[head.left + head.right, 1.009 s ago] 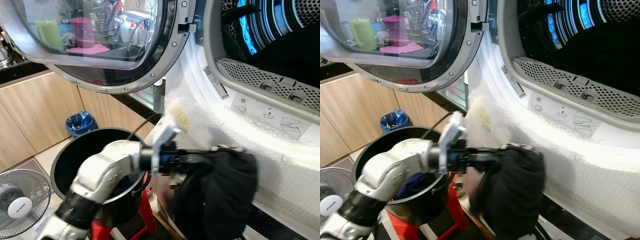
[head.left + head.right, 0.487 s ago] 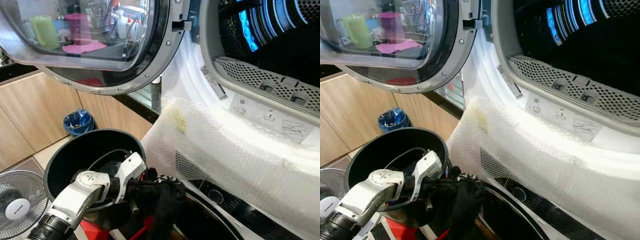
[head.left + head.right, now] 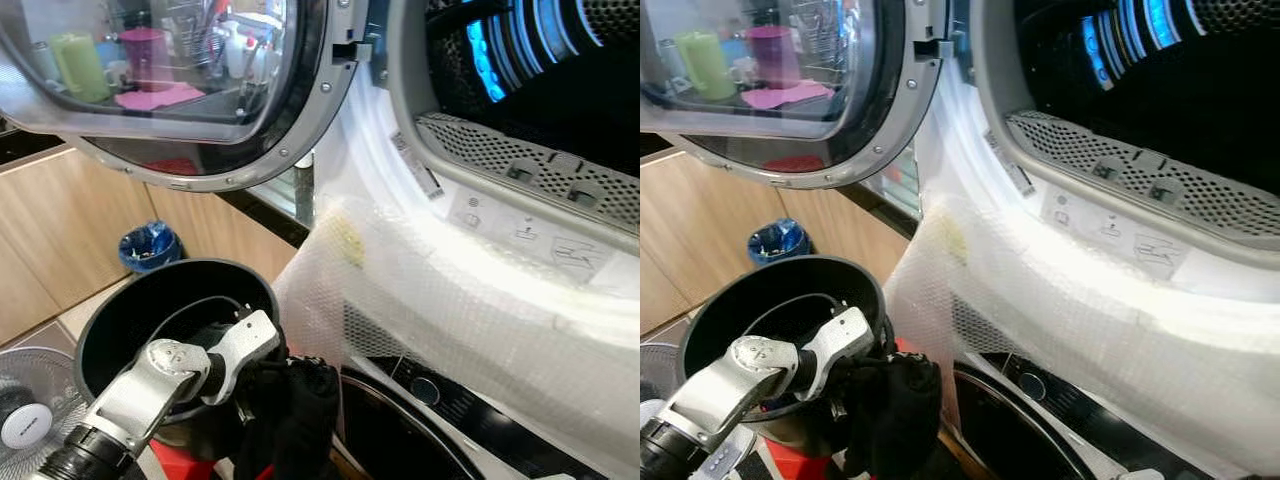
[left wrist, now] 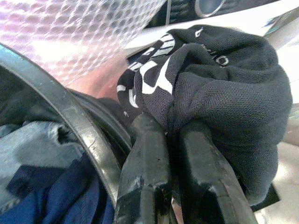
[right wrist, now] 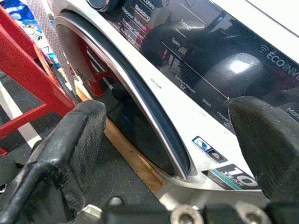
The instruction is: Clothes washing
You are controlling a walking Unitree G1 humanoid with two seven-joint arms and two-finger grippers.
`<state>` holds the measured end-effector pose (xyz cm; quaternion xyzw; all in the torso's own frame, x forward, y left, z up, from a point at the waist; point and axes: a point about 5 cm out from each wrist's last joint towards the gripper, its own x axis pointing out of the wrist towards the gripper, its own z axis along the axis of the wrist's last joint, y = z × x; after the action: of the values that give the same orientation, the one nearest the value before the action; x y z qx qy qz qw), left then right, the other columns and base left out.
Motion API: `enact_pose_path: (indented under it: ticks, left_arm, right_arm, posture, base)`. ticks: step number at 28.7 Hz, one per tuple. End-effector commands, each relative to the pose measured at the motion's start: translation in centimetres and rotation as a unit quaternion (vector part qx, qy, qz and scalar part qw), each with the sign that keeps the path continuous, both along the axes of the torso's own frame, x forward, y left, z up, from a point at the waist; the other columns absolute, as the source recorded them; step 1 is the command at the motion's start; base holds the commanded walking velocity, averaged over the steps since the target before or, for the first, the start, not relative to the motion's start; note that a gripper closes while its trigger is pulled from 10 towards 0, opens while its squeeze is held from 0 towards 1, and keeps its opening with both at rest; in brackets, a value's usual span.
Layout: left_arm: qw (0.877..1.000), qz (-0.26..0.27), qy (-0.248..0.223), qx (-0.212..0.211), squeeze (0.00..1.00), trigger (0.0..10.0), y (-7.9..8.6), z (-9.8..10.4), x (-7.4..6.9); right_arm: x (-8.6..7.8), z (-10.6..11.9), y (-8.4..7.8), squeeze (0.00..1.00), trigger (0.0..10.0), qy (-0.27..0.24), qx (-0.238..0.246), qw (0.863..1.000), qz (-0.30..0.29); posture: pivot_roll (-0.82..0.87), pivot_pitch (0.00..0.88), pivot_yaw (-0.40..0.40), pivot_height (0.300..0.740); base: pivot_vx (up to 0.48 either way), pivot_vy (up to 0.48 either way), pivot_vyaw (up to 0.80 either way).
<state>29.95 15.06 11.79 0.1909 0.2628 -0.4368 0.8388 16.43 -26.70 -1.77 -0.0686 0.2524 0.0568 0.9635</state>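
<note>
Left gripper (image 4: 170,140) holds a black garment (image 4: 219,88) beside the black laundry bucket (image 3: 130,310).

Its jaws are clamped narrow on the bunched fabric, just outside the bucket rim, over a red stool (image 3: 185,465). The garment's lower part is cut off. Right gripper (image 5: 173,140) jaws gape wide before the lower washer door (image 5: 126,88). Above: bubble wrap (image 3: 450,300), open dryer door (image 3: 180,90), wooden cabinets (image 3: 70,230).

Black knit cloth garment (image 4: 219,88), matt. Glossy black plastic bucket (image 3: 120,310). Bubble wrap (image 3: 450,300), dimpled and translucent. Wood-grain cabinets (image 3: 70,220). Door (image 3: 190,80) with glass and metal rim, shiny.
</note>
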Motion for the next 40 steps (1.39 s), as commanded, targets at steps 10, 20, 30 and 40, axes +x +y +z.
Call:
enact_pose_path:
  ticks: [10,20,30,40]
  left_arm:
    - [0.994,0.075,0.009,0.073,0.00,0.0,3.0,-1.1,0.0]
    - [0.997,-0.040,0.007,-0.071,0.00,0.0,-2.9,0.1,0.3]
    - [0.970,-0.172,0.038,-0.169,0.00,0.0,-6.9,1.2,-1.3]
    - [0.963,-0.208,0.065,-0.160,0.00,0.0,-10.9,-1.9,-2.1]
  right_arm:
    - [0.6,0.7,0.2,0.00,10.0,-0.003,0.000,1.000,0.004]
    - [-0.8,2.8,-0.9,0.00,10.0,0.036,-0.023,0.991,0.127]
    - [-2.3,5.4,1.5,0.00,10.0,0.054,0.040,0.972,0.226]
    - [-2.7,5.2,6.0,1.00,10.0,0.076,0.148,0.958,0.235]
  posture:
    - [0.18,0.107,-0.022,0.740]
    - [0.14,0.127,-0.030,0.740]
    - [0.12,0.135,-0.024,0.740]
    - [0.12,0.136,-0.025,0.740]
  base:
    - [0.000,0.000,0.00]
    - [0.000,0.000,0.00]
    - [0.000,0.000,0.00]
    - [0.000,0.000,0.00]
